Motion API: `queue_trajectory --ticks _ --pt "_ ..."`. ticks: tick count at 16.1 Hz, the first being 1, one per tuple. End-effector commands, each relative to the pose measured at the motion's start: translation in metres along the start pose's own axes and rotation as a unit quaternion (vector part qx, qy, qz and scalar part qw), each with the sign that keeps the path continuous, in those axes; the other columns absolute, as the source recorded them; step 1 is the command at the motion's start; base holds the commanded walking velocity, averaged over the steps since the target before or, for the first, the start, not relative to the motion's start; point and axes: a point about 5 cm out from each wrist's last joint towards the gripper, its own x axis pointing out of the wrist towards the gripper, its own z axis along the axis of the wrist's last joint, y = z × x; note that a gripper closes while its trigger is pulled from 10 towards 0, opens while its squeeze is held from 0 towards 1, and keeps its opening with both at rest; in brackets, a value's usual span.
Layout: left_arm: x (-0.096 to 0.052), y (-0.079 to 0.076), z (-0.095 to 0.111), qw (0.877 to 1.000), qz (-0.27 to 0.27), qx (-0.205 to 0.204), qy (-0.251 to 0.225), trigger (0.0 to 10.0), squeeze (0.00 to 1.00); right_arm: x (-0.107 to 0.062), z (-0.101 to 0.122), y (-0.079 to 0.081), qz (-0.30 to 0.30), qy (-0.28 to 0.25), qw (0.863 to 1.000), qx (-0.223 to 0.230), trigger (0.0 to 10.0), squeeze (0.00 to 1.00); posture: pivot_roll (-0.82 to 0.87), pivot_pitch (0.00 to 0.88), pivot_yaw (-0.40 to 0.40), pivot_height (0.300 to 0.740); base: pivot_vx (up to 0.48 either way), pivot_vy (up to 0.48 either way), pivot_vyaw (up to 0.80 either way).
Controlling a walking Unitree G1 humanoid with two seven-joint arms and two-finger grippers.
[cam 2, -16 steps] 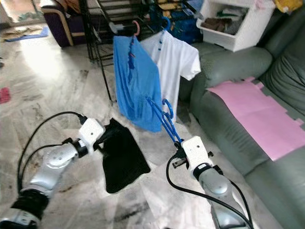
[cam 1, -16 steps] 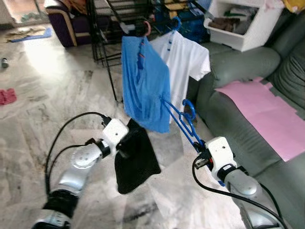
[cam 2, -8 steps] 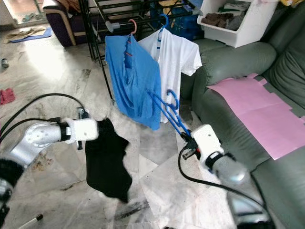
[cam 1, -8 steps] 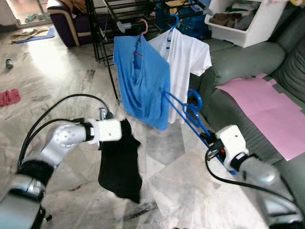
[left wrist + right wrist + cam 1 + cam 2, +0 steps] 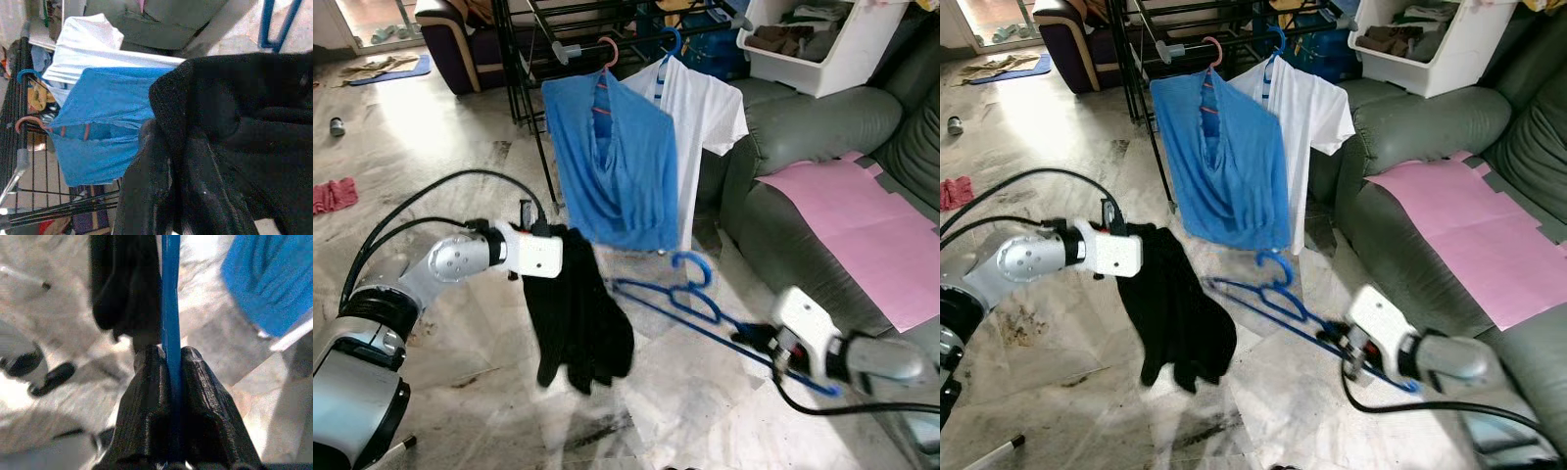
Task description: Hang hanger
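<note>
Item: blue hanger (image 5: 705, 311), empty. Held in my right tool (image 5: 169, 382), whose two black fingers are clenched on one of its thin bars. A second ago it stood steeply, hook up near the hem of the blue shirt (image 5: 612, 162); it now lies nearly flat and low above the marble floor (image 5: 431, 166), hook (image 5: 693, 266) pointing back toward the rack, long bar reaching toward the black garment (image 5: 576, 313).

Item: black garment. Held in my left tool (image 5: 548, 257), which is closed on a bunched upper fold (the wrist view shows cloth wrapped over the fingers). It has swung from the left to hang just beside the hanger's far end, drooping free, not touching the floor as far as I can tell.

Item: drying rack (image 5: 524, 59), black metal. Carries the blue shirt on a pink hanger (image 5: 608, 51) and a white T-shirt (image 5: 700, 117) on a second blue one, side by side.

Item: grey sofa (image 5: 822, 137) with pink mat (image 5: 867, 220), to my right; white bin (image 5: 813, 49) on it behind.

Assessment: hanger and garment are brought together, so I judge the step in hand to be threading the garment onto the hanger. Hanging on the rack is not yet begun.
</note>
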Motion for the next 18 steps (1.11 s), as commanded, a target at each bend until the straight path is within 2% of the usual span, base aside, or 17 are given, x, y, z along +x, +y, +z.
queue_trajectory --ticks 1,6,9,11,14,16,18 --pt "0.001 0.012 0.005 1.0 0.017 0.018 -0.013 10.0 0.0 -0.005 0.004 0.003 0.027 -0.003 1.0 -0.005 10.0 0.0 0.0 0.054 -0.013 0.74 0.0 0.0 0.0" --pt "0.004 0.01 0.003 1.0 0.014 0.014 -0.009 10.0 0.0 -0.02 0.007 -0.007 0.029 0.012 0.999 -0.01 10.0 0.0 -0.01 0.052 -0.002 0.74 0.0 0.0 0.0" --pt "0.006 0.006 0.004 1.0 0.009 0.008 -0.016 10.0 0.0 -0.016 0.019 -0.028 -0.051 -0.019 0.998 -0.039 10.0 0.0 -0.02 0.049 -0.004 0.74 0.0 0.0 0.0" --pt "0.009 0.006 0.009 0.999 0.012 0.008 -0.031 10.0 0.0 -0.008 0.021 -0.028 -0.062 -0.028 0.996 -0.054 10.0 0.0 -0.01 0.048 -0.007 0.74 0.0 0.0 0.0" --pt "0.009 0.009 0.012 0.999 0.023 0.007 -0.041 10.0 0.0 0.0 0.023 -0.023 -0.053 -0.035 0.997 -0.051 10.0 0.0 0.0 0.049 -0.01 0.74 0.0 0.0 0.0" --pt "0.009 0.009 0.01 0.999 0.023 0.006 -0.036 10.0 0.0 -0.001 0.022 -0.022 -0.039 -0.034 0.997 -0.052 10.0 0.0 -0.01 0.049 -0.012 0.74 0.0 0.0 0.0" --pt "0.009 0.007 0.009 0.999 0.02 0.004 -0.033 10.0 0.0 -0.009 0.022 -0.022 -0.02 -0.027 0.998 -0.05 10.0 0.0 -0.01 0.049 -0.011 0.74 0.0 0.0 0.0"
